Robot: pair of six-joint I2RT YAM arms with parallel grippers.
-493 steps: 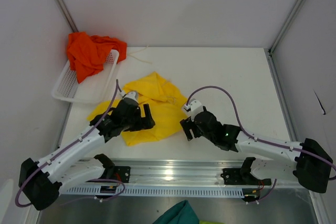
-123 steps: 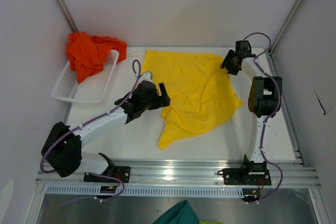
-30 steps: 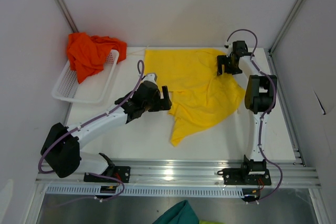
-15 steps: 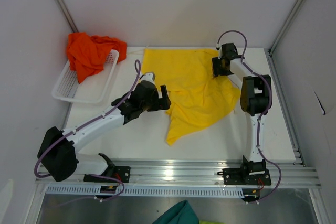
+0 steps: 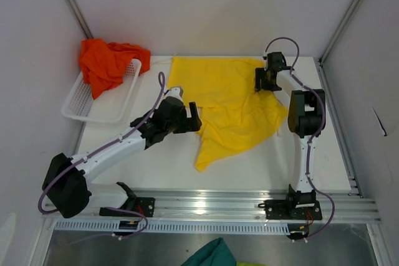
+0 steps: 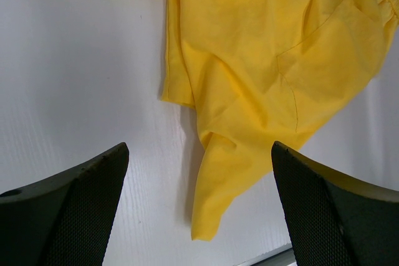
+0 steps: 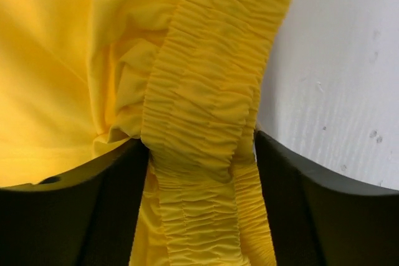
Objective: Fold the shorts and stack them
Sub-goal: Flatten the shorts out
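The yellow shorts [image 5: 230,101] lie spread across the middle of the table, one leg tapering to a tip toward the near edge. My right gripper [image 5: 265,80] is at their far right corner, open around the gathered elastic waistband [image 7: 206,91], which lies between its fingers [image 7: 202,144]. My left gripper [image 5: 192,118] hovers open over the shorts' left edge with nothing between its fingers [image 6: 198,154]; the yellow leg [image 6: 262,60] lies on the table below it. The orange-red shorts [image 5: 106,63] sit crumpled in a white basket [image 5: 81,107] at the far left.
The white basket stands against the left wall. A teal-green cloth [image 5: 212,255] lies below the table's front rail [image 5: 199,207]. Metal frame posts rise at both back corners. Bare white table shows in front of the shorts and to their right.
The right gripper's jaws have narrowed slightly around the waistband, moving a long way toward the table's far right corner. The shorts' near tip has drifted slightly left. The left gripper has moved to the right and risen a little.
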